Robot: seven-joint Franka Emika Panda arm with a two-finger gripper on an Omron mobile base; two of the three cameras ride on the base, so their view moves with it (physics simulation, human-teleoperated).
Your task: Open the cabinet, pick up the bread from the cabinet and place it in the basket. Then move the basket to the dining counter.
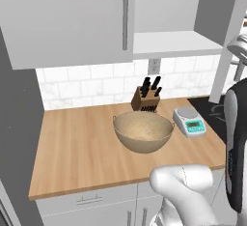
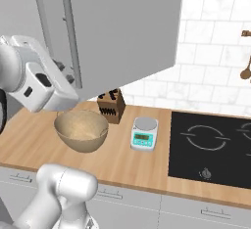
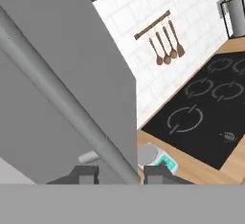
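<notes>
Closest to us in the hand view, our gripper [image 3: 116,173] has its two dark fingertips [image 3: 85,174] standing either side of the silver bar handle [image 3: 67,104] on the right-hand door [image 3: 43,74] of the cabinet [image 1: 72,22]; the jaws are open around the bar. That door is swung partly out from the wall, and a white shelf [image 1: 173,42] shows behind it, bare where we can see it. We cannot spot the bread from here.

We judge the main risk to be the narrow grip sliding along the smooth bar, or the door edge swinging into our own forearm, if we pull off the hinge arc. A half-open door would also block our reach to the shelf.

Our handle's long axis runs vertically, top to bottom of the door. Below, the basket [image 1: 143,131] sits upright, mouth up, near the middle of the wooden worktop [image 1: 77,148], just in front of the knife block [image 1: 146,97]. A kitchen scale [image 1: 189,120] rests beside it, toward the cooktop [image 2: 215,145] edge.
</notes>
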